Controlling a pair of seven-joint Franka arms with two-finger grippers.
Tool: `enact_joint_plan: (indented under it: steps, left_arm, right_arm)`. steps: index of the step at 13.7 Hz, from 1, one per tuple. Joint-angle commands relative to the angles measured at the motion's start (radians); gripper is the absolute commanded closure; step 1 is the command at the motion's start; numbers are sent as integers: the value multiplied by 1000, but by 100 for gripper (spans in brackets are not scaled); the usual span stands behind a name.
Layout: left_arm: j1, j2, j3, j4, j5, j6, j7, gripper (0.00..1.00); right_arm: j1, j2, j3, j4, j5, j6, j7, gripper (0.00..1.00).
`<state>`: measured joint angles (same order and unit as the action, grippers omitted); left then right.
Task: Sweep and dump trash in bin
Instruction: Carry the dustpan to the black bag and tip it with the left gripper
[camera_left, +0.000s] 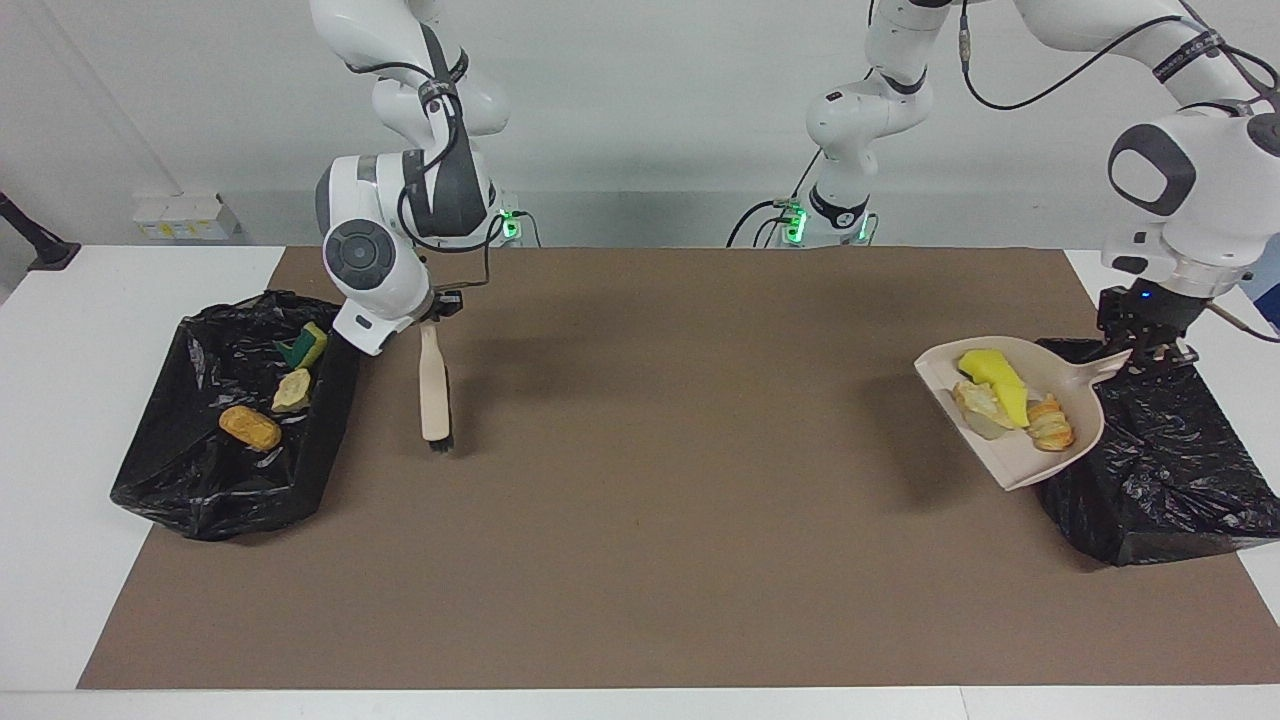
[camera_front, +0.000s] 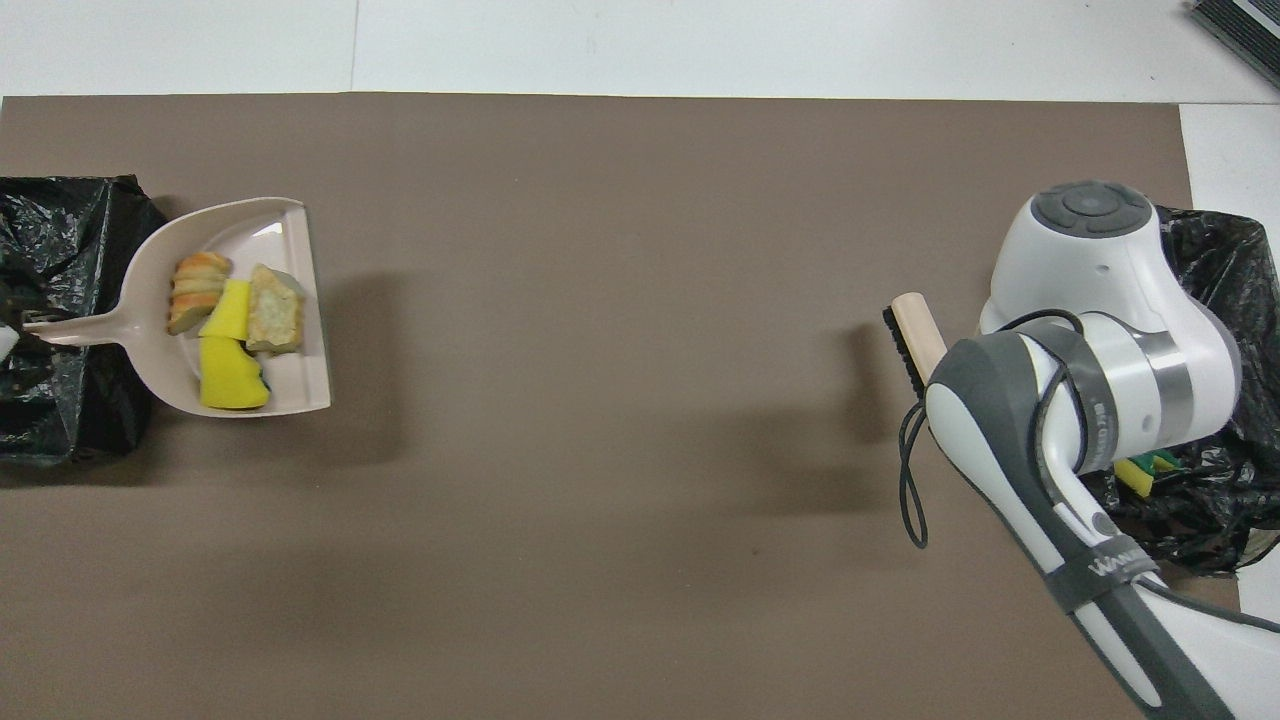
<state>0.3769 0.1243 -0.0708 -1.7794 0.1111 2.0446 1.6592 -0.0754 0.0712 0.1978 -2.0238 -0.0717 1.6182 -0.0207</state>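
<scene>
Facing view: left tool (camera_left: 1146, 345) was clamped on the handle of the dustpan (camera_left: 1085, 440), held in the air at the left arm's end of the surface, over the edge of the black bin (camera_left: 1150, 460) there. Trash (camera_left: 1010, 400) (yellow sponge, bread chunk, pastry bit) sat in the pan. Pan's long axis ran handle-to-lip w/ the lip pointing away from the bin toward mid-surface, so dumping would prob. need the pan carried further over the bin & tipped. Right tool (camera_left: 432, 318) gripped the brush (camera_left: 436, 385), bristles down, beside the other bin (camera_left: 200, 470), waiting. Overhead view: pan (camera_front: 300, 300) overlapped the bin's (camera_front: 60, 300) edge, handle over the bag; trash (camera_front: 235, 330) was mid-pan. Left arm nearer by far.
</scene>
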Motion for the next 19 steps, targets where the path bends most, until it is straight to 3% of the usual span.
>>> enact_joint_plan:
  steps: [1, 4, 6, 8, 10, 13, 19]
  left_arm:
    - [120, 113, -15, 191, 1, -21, 129, 100]
    - [203, 224, -11, 355, 22, -70, 157, 100]
    - [204, 268, -6, 435, 151, -61, 168, 100]
    - [206, 300, -4, 492, 188, -47, 241, 100]
    - [198, 313, 2, 508, 267, -34, 251, 100]
    - [146, 311, -1, 500, 483, -20, 243, 100]
    - [103, 302, -1, 486, 748, -3, 116, 100]
  right_arm:
    - [58, -171, 11, -217, 82, 124, 57, 100]
    - [172, -189, 11, -240, 174, 155, 162, 100]
    - [258, -189, 11, -236, 240, 195, 237, 100]
    - [334, -195, 11, -228, 317, 215, 322, 100]
    - [429, -176, 12, -207, 365, 239, 443, 100]
    - [589, -125, 14, -185, 380, 328, 626, 100]
    - [738, -22, 12, -171, 403, 427, 641, 100]
